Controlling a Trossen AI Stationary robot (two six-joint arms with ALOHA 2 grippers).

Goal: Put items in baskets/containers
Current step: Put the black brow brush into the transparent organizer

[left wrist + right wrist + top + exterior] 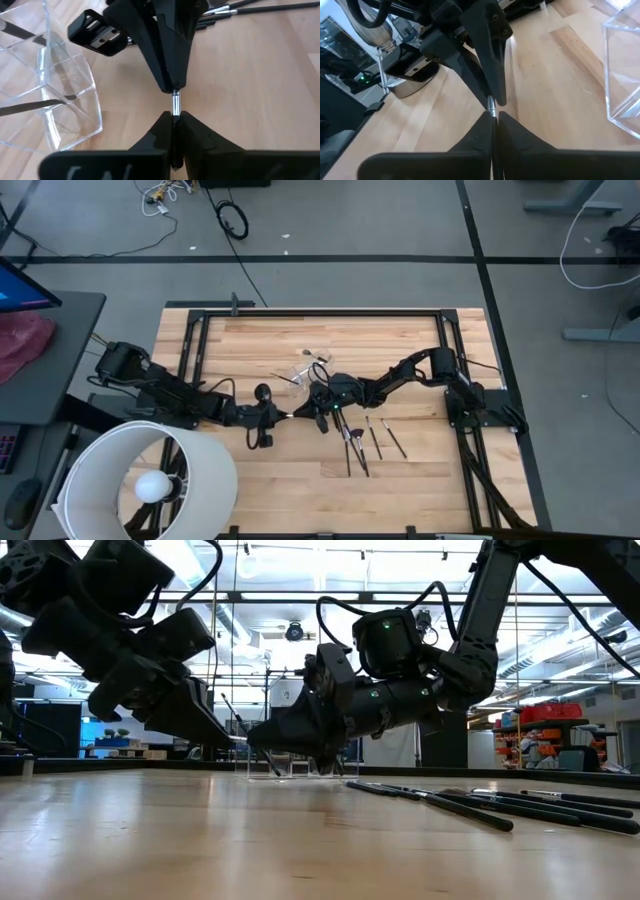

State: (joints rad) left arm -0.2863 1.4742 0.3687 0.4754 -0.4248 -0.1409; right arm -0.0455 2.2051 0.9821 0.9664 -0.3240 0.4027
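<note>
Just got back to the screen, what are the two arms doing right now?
Both grippers meet tip to tip over the middle of the table, each shut on an end of one slim makeup brush, like a handover. The left gripper and right gripper sit beside the clear plastic cup. Several brushes still lie on the table.
</note>
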